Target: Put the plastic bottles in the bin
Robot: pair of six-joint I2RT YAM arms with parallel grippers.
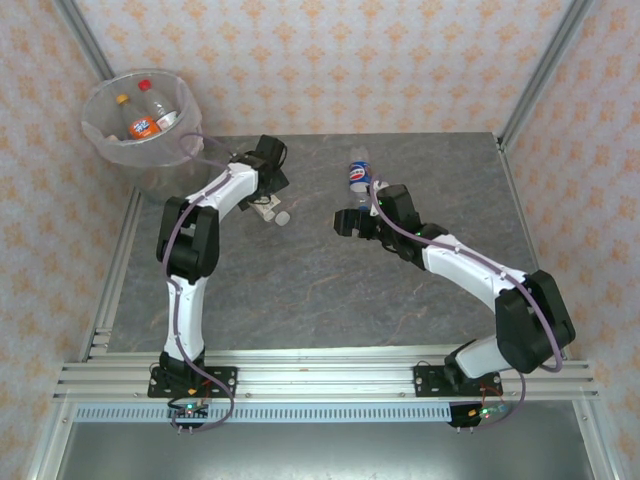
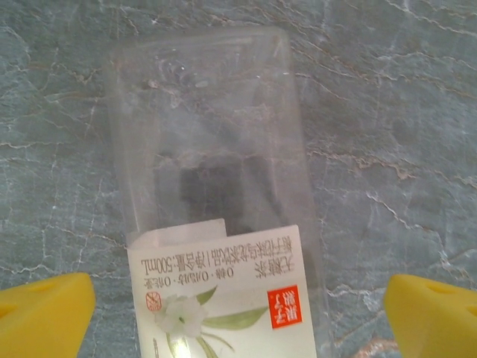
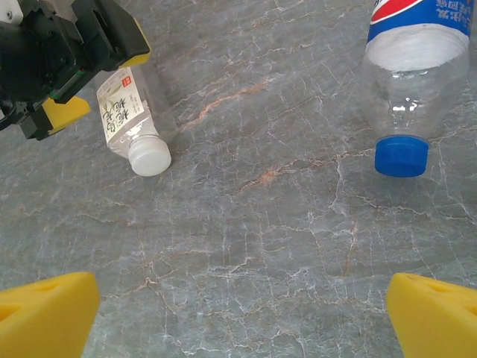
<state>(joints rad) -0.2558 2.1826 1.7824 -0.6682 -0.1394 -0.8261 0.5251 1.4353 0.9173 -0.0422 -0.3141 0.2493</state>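
Hovering with the left gripper [image 2: 238, 317], jaws wide open and empty, over a clear white-and-green-labelled plastic bottle [image 2: 209, 186] lying just right of the round translucent grey-white bin [image 1: 150, 165]. Waiting farther right with the right gripper [image 3: 238, 313], jaws open too. Possibly risking, on closing, squeezing the slick bottle out sideways and sending it rolling.

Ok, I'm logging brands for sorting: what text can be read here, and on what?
"500mL": white-green labelled bottle, printed upside down among small Chinese print.
Red seal on that label: too small to read.
Blue-labelled bottle: white characters, cut off, unreadable.
Orange-labelled bottle in the bin: label too small.
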